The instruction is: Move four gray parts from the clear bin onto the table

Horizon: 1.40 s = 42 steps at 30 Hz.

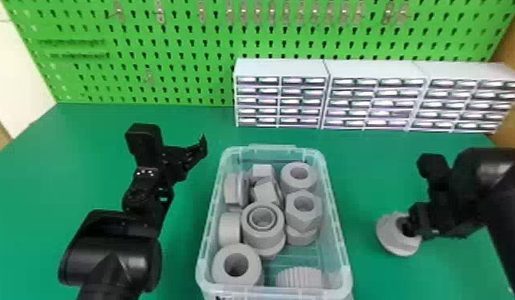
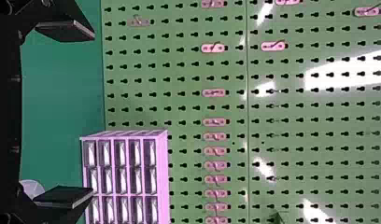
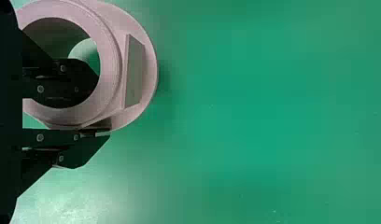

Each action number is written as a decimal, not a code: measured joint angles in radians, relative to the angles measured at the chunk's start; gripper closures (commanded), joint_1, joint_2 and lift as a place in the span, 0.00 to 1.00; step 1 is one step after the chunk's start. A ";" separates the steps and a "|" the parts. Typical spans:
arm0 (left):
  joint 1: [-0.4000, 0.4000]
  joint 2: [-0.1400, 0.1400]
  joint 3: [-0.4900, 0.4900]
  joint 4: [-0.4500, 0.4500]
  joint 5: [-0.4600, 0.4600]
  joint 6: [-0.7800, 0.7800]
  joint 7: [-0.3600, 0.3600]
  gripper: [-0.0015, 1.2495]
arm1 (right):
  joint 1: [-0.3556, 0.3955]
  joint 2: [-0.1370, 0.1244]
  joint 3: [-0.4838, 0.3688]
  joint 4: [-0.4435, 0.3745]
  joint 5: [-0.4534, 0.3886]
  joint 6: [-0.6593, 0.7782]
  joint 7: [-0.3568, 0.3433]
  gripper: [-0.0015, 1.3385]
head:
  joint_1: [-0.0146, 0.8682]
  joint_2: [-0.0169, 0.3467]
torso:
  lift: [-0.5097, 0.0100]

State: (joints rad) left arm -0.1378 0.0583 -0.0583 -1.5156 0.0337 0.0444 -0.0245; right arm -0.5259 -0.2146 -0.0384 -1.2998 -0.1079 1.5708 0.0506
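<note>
My right gripper (image 1: 412, 228) is at the table's right side, shut on the wall of a flanged gray part (image 1: 397, 244). In the right wrist view, one finger of the right gripper (image 3: 102, 109) sits inside the hole of the gray part (image 3: 111, 56) and the other lies against its outside. Whether that part touches the table I cannot tell. The clear bin (image 1: 342, 255) stands at front centre and holds several gray parts, among them a hex nut (image 1: 304, 209) and a ring (image 1: 237, 265). Left of the bin is my left gripper (image 1: 193, 153); the left wrist view shows this gripper (image 2: 93, 114) open, nothing between its fingers.
White drawer cabinets (image 1: 280, 68) line the back of the green table (image 1: 180, 119) from the centre to the right. Behind them rises a green pegboard (image 1: 140, 32) with metal hooks. The bin's raised walls stand between my two arms.
</note>
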 measured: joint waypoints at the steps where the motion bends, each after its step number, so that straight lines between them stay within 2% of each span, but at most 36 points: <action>1: 0.000 0.000 0.000 0.000 0.000 0.000 0.000 0.09 | 0.000 0.000 0.000 0.004 0.003 0.000 0.000 0.89 | 0.80 0.24 | 0.88; 22: 0.002 0.000 0.004 0.000 0.003 -0.002 0.000 0.09 | 0.007 0.003 0.007 0.041 0.029 0.000 0.000 0.88 | 0.80 0.24 | 0.88; 25: 0.003 0.000 0.005 0.000 0.004 -0.002 0.000 0.09 | 0.008 0.003 0.007 0.043 0.031 0.000 0.000 0.79 | 0.80 0.24 | 0.88; 28: 0.003 0.000 0.006 0.000 0.004 -0.003 0.000 0.09 | 0.009 0.005 0.008 0.043 0.032 0.000 0.000 0.58 | 0.80 0.24 | 0.88; 30: 0.003 0.000 0.006 0.000 0.005 -0.003 0.000 0.10 | 0.009 0.006 0.008 0.043 0.033 0.000 0.000 0.52 | 0.80 0.24 | 0.88; 34: 0.004 0.000 0.005 0.000 0.005 -0.004 0.000 0.09 | 0.009 0.007 0.009 0.043 0.032 0.000 0.001 0.51 | 0.80 0.24 | 0.88; 37: 0.004 0.000 0.005 0.000 0.005 -0.004 0.000 0.10 | 0.008 0.008 0.009 0.043 0.031 0.000 0.000 0.46 | 0.80 0.24 | 0.88; 42: 0.004 0.000 0.006 0.000 0.005 -0.005 0.000 0.10 | 0.007 0.008 0.010 0.043 0.031 0.000 0.000 0.46 | 0.80 0.24 | 0.88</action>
State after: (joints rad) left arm -0.1335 0.0583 -0.0521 -1.5156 0.0383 0.0399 -0.0245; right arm -0.5184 -0.2071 -0.0285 -1.2563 -0.0767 1.5708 0.0508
